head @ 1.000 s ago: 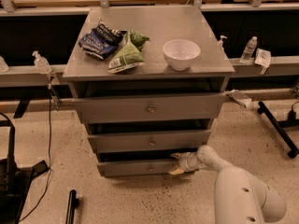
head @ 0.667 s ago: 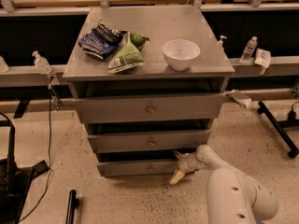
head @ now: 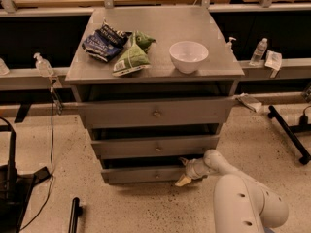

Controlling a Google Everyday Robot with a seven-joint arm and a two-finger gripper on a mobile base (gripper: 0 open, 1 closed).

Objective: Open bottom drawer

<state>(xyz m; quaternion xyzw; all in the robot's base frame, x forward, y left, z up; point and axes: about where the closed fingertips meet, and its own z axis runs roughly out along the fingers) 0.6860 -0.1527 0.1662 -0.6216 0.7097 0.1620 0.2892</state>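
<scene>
Arm [head: 219,162]: I see it stretched low, coming in from the right of the bottom drawer [head: 141,175].
Gripper [head: 184,172]: at that drawer's right end.
Grip: part open, empty.

Your arm [head: 243,200] is smooth, rounded white shells, with small dark holes on the fat lower link. It narrows to a grey-and-cream gripper [head: 184,171], low beneath the table's [head: 155,30] front right corner.
</scene>
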